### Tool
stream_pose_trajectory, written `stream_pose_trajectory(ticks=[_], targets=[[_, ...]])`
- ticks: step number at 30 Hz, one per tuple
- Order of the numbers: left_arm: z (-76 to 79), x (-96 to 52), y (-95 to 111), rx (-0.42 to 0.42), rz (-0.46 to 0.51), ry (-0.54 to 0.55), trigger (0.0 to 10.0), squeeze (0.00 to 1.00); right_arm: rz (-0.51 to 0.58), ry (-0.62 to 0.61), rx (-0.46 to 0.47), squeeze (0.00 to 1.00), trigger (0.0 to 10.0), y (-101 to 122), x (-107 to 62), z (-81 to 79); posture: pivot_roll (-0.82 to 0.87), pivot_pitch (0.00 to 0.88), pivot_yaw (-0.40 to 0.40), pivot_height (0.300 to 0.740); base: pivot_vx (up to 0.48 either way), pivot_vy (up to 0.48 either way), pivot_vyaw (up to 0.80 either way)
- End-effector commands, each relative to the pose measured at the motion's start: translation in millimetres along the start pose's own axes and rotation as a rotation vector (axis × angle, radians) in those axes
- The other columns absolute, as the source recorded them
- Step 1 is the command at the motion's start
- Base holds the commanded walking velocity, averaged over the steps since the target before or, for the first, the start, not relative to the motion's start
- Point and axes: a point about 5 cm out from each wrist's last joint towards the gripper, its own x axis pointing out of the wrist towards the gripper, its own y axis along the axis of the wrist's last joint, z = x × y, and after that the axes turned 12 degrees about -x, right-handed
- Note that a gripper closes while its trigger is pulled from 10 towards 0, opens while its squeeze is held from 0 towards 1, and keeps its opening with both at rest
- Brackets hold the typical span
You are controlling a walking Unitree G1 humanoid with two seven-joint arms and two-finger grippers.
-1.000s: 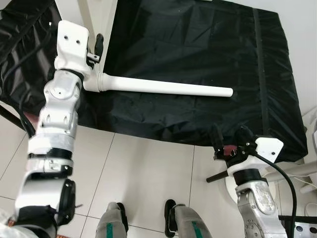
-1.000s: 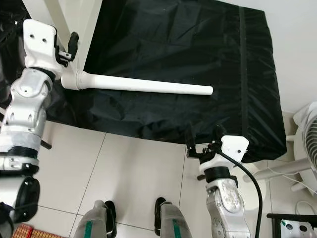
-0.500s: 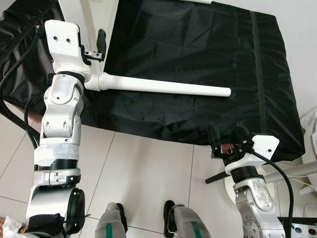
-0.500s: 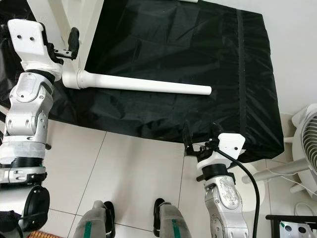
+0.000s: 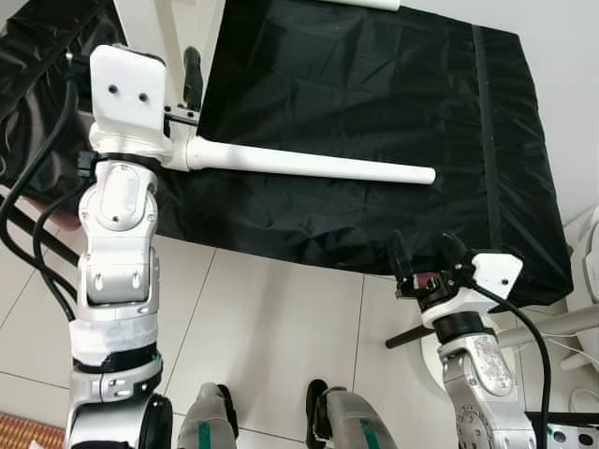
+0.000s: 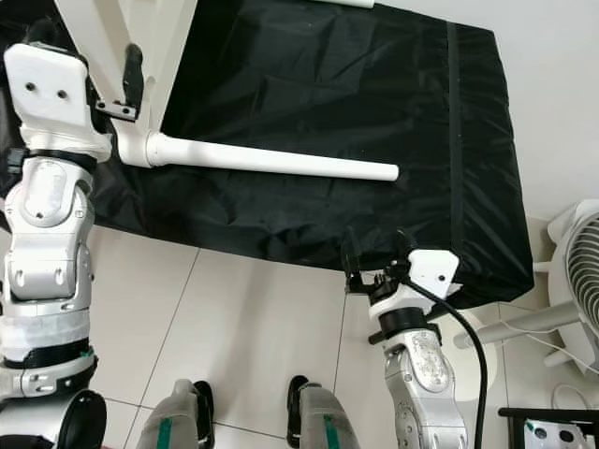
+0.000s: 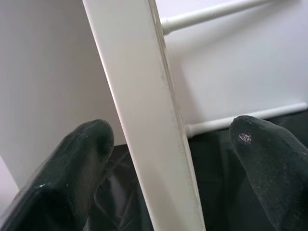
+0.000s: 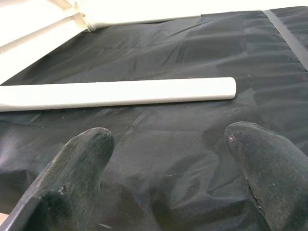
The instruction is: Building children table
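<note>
The white table top stands on its edge at the far left, over the black cloth. One white leg sticks out of it to the right, lying just above the cloth. My left gripper is open at the top's rim, just above that leg's base. In the left wrist view the rim runs between the two spread fingers without touching them. My right gripper hovers open and empty at the cloth's near edge, pointing at the leg's free end.
The cloth covers a low wide platform that ends at the tiled floor. A white fan and its stand are at the right, beside my right arm. My feet stand on the tiles. Another white leg shows at the far edge.
My left wrist has turned and the arm has straightened under it, with the fingers staying at the table's rim. The right gripper has crept slightly toward the cloth.
</note>
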Motion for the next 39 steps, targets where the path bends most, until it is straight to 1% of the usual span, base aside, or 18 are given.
stream_pose_trajectory(ticks=[1,3,4,6,7,8,9,10,12,14,15,16,19,23,27,30,37,39], targets=[[-7.5,-5.1,6,-0.029,0.076,0.241,10.0,0.00,-0.028,-0.002,0.010,0.00,10.0,-5,-2.5,0.9,0.02,0.180,-0.065,0.740,0.000,0.000,0.00],[-2.9,-6.2,8,-0.034,0.084,0.203,10.0,0.00,-0.027,-0.002,0.010,0.00,10.0,-5,-2.3,0.8,0.02,0.179,-0.065,0.740,0.000,0.000,0.00],[6.0,-7.8,8,-0.045,0.101,0.118,10.0,0.00,-0.027,-0.002,0.010,0.00,10.0,-6,-1.8,0.8,0.03,0.177,-0.065,0.740,0.000,0.000,0.00],[6.0,-7.8,8,-0.045,0.101,0.118,10.0,0.00,-0.027,-0.002,0.010,0.00,10.0,-6,-1.8,0.8,0.03,0.177,-0.065,0.740,0.000,0.000,0.00],[13.0,-9.8,8,-0.044,0.102,0.055,10.0,0.00,-0.026,-0.001,0.010,0.00,10.0,-6,-1.2,0.8,0.03,0.176,-0.065,0.740,0.000,0.000,0.00],[13.0,-9.8,8,-0.044,0.102,0.055,10.0,0.00,-0.026,-0.001,0.010,0.00,10.0,-6,-1.2,0.8,0.03,0.176,-0.065,0.740,0.000,0.000,0.00],[45.0,-24.0,-4,-0.146,0.068,-0.248,10.0,0.00,-0.024,0.001,0.010,0.00,10.0,-7,1.2,1.1,0.04,0.163,-0.063,0.740,0.000,0.000,0.00],[45.0,-24.0,-4,-0.146,0.068,-0.248,10.0,0.00,-0.024,0.001,0.010,0.00,10.0,-7,1.2,1.1,0.04,0.163,-0.063,0.740,0.000,0.000,0.00],[53.4,-31.0,-6,-0.187,0.070,-0.333,10.0,0.00,-0.023,0.001,0.009,0.00,10.0,-7,1.9,1.1,0.03,0.160,-0.061,0.740,0.000,0.000,0.00],[67.6,-42.6,-19,-0.175,0.000,-0.483,10.0,0.00,-0.017,0.001,0.008,0.00,10.0,-7,3.4,1.9,0.04,0.152,-0.058,0.740,0.000,0.000,0.00],[67.6,-42.6,-19,-0.175,0.000,-0.483,10.0,0.00,-0.017,0.001,0.008,0.00,10.0,-7,3.4,1.9,0.04,0.152,-0.058,0.740,0.000,0.000,0.00],[71.3,-45.8,-33,-0.208,-0.102,-0.505,10.0,0.00,-0.013,0.000,0.007,0.00,10.0,-7,4.1,2.3,0.04,0.149,-0.055,0.740,0.000,0.000,0.00],[71.3,-45.6,-38,-0.241,-0.143,-0.487,10.0,0.00,-0.013,-0.001,0.006,0.00,10.0,-8,4.3,2.4,0.04,0.149,-0.055,0.740,0.000,0.000,0.00],[67.2,-34.2,-67,-0.433,-0.324,-0.291,10.0,0.00,-0.007,0.000,0.015,0.00,10.0,-8,5.3,0.2,0.04,0.137,-0.051,0.740,0.000,0.000,0.00],[60.9,-27.3,-85,-0.479,-0.387,-0.178,10.0,0.00,0.003,0.004,0.026,0.00,10.0,-7,6.4,-1.9,0.03,0.129,-0.043,0.740,0.000,0.000,0.00],[59.8,-25.8,-91,-0.498,-0.415,-0.157,10.0,0.00,0.007,0.004,0.028,0.00,10.0,-6,6.9,-2.3,0.03,0.126,-0.042,0.740,0.000,0.000,0.00],[59.9,-20.2,-105,-0.525,-0.438,-0.162,10.0,0.00,0.019,0.006,0.036,0.00,10.0,-6,8.7,-4.3,0.03,0.121,-0.035,0.740,0.000,0.000,0.00],[63.1,-18.7,-112,-0.501,-0.459,-0.218,10.0,0.00,0.025,0.006,0.039,0.00,10.0,-5,10.0,-5.1,0.03,0.121,-0.031,0.740,0.000,0.000,0.00]])
